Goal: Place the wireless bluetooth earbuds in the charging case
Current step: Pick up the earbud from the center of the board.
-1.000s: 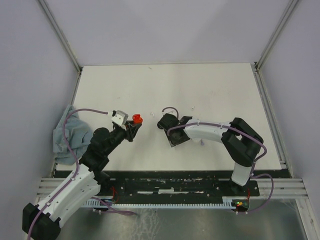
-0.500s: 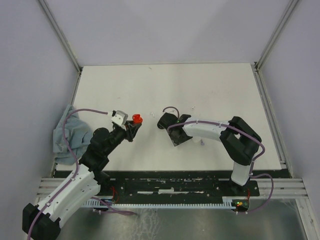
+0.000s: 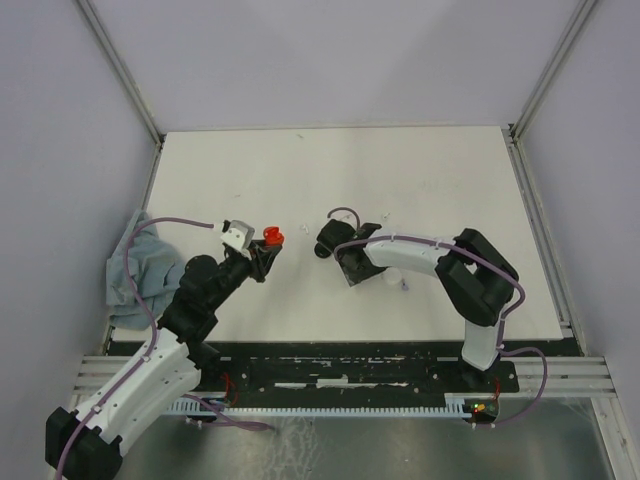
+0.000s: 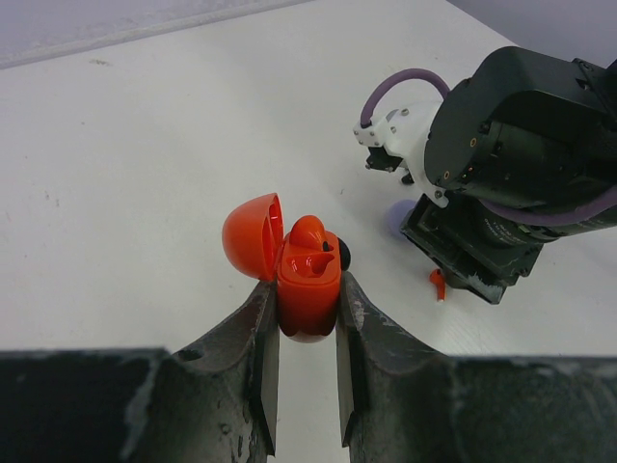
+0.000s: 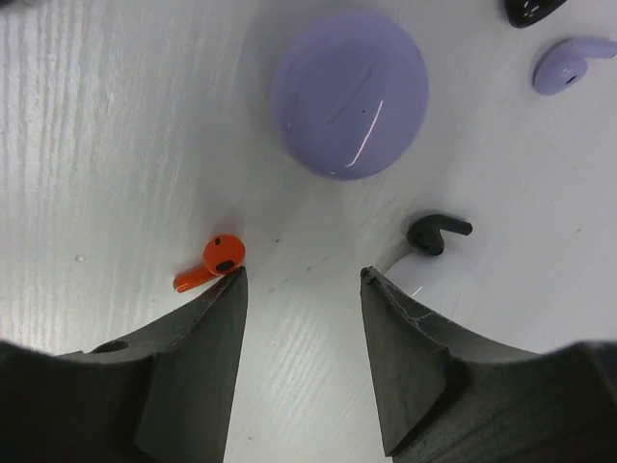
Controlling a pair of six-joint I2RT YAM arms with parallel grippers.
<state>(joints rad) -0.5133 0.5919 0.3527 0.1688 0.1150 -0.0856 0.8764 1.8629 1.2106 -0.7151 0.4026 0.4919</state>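
Top view: white table (image 3: 450, 200), both arms over it. Left wrist view: left gripper (image 4: 307, 294) pinches the red charging case (image 4: 308, 280), lid open. Right wrist view alone shows the right gripper (image 5: 301, 280) spread, with the lavender case (image 5: 350, 94) ahead, the red earbud (image 5: 214, 260) just beside one fingertip and the black earbud (image 5: 434, 233) near the other.

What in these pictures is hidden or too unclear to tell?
- Right wrist view: a black object is cut off by the top edge; case or earbud, cannot tell.
- Right wrist view: a white rounded object is partly covered by a finger of the right gripper.
- Left wrist view: the left gripper covers part of the sides of the red charging case.
- Top view: the right arm hides most items under it.
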